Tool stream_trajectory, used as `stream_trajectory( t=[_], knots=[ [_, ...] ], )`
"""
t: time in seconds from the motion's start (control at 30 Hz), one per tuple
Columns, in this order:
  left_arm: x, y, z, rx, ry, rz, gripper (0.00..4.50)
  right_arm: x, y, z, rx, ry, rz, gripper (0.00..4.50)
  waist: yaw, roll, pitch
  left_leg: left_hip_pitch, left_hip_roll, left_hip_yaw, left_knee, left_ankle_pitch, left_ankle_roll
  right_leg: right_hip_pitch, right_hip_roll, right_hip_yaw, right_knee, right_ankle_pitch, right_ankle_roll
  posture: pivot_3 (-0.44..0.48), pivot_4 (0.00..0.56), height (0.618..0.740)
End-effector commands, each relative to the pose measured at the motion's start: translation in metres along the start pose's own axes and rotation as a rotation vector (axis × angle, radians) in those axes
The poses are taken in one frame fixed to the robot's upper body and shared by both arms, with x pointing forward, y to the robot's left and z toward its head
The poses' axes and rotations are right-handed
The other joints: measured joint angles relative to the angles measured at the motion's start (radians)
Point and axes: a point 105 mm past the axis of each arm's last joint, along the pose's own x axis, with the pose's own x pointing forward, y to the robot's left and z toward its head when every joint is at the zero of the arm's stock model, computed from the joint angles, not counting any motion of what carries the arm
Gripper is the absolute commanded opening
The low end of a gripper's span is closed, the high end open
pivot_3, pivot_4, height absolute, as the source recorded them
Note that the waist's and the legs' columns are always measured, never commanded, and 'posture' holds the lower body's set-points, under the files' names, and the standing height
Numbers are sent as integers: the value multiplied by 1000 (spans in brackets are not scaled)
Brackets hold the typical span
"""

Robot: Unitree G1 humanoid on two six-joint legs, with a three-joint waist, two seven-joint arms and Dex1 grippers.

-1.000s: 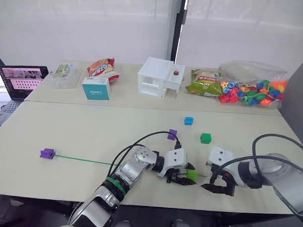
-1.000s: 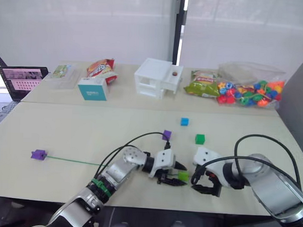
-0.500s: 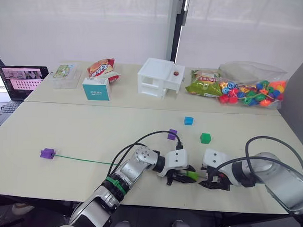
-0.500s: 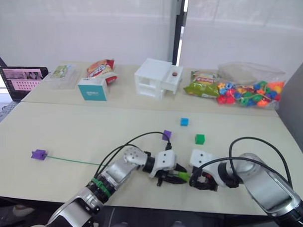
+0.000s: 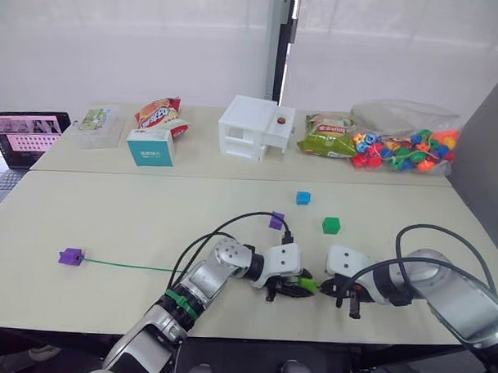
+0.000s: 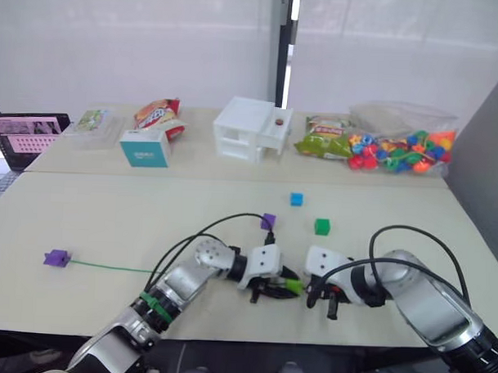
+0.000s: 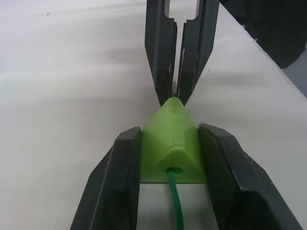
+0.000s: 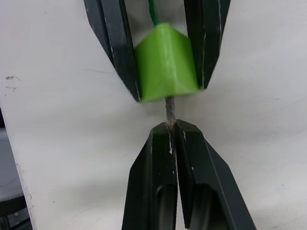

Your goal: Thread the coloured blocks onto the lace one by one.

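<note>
Clamping lime block point(image 7: 171, 143) (left hand point(image 7: 170, 163))

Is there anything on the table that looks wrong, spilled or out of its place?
Nothing stands out. The left gripper holds the lime green block squarely, with the lace running through it; the right gripper pinches the lace's grey tip.

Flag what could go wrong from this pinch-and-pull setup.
1. The right gripper pinches only the end of the lace's grey tip; it may slip when pulled.
2. The left gripper holds the lime green block by two faces; a pull could twist it loose.
3. The purple block may drag along the table.
</note>
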Motion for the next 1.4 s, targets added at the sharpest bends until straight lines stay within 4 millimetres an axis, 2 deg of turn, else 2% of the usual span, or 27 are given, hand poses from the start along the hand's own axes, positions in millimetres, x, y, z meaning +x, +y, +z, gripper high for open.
stream_trajectory(
  t=[0.03,0.07,0.13,0.2,0.3,0.4,0.47,0.57,0.63,0.8,0.9,1.03,1.07,1.27,1.37,1.4],
  knots=[
    [-33,7,-12,-25,51,53,1329,1,-9,-6,-4,39,-25,0,-2,0,0,0,0,0,0,0,0,0,0,0,0,0,0,0,150,740],
    [-41,7,-14,-29,61,59,1329,1,-10,-5,-9,38,-23,0,-5,0,0,0,0,0,0,0,0,0,0,0,0,0,0,0,150,740],
    [-71,8,-30,-38,126,102,1329,1,-12,-2,-22,35,-18,0,-12,0,0,1,1,0,0,0,0,0,1,0,1,0,0,0,150,740],
    [-107,2,-46,-63,189,131,1329,1,-13,1,-39,31,-10,0,-19,0,0,1,2,0,-1,0,0,-1,1,0,1,0,0,0,150,740],
    [-149,-5,-64,-115,251,167,1329,1,-14,5,-59,26,1,0,-24,1,0,3,2,0,-4,0,0,-1,1,1,2,0,-1,0,150,740],
    [-207,-10,-86,-200,304,246,1329,3,-15,11,-77,15,14,0,-27,1,0,4,2,1,-5,0,0,-1,1,1,2,-1,-1,0,150,740],
    [-232,-12,-94,-214,343,287,1329,3,-15,14,-83,10,19,0,-29,1,0,5,3,1,-6,0,0,-1,2,1,2,-1,-2,0,150,740],
    [-287,-16,-109,-244,448,382,1329,4,-15,19,-99,1,31,0,-28,1,-1,5,3,2,-6,0,0,-2,2,1,2,-1,-2,0,150,740],
    [-313,-19,-114,-259,507,428,1329,4,-16,22,-108,-4,36,0,-31,1,-1,5,3,2,-6,0,0,-2,2,1,2,-1,-2,0,150,740],
    [-340,-30,-125,-273,605,424,1329,7,-19,28,-127,-17,33,0,-25,2,0,5,3,3,-7,0,0,-3,2,1,3,-1,-2,0,150,740],
    [-357,-41,-128,-357,637,423,1329,8,-21,28,-133,-15,32,0,-28,2,0,4,3,3,-7,0,0,-3,2,1,3,-1,-2,0,150,740],
    [-374,-35,-119,-394,615,496,1329,8,-21,27,-128,-16,29,0,-40,3,0,4,3,3,-8,-1,1,-5,2,1,4,-1,-2,0,150,740],
    [-374,-34,-115,-401,602,492,2352,9,-20,27,-128,-16,29,0,-40,2,0,4,3,3,-8,-1,1,-5,2,1,5,-1,-2,0,150,740],
    [-386,-18,-89,-364,560,519,4366,8,-18,26,-125,-15,34,0,-32,-2,1,0,3,2,-5,-1,1,-7,2,0,11,-2,-2,0,150,740],
    [-383,14,-50,-274,433,561,4470,7,-18,26,-122,-14,34,0,-24,-3,2,-1,3,2,-4,-1,1,-7,2,-1,11,-2,-2,0,150,740],
    [-375,24,-39,-228,391,551,4470,7,-18,26,-123,-15,34,0,-22,-4,2,-2,3,1,-4,-1,1,-7,2,-2,11,-2,-2,0,150,740]
  ],
)
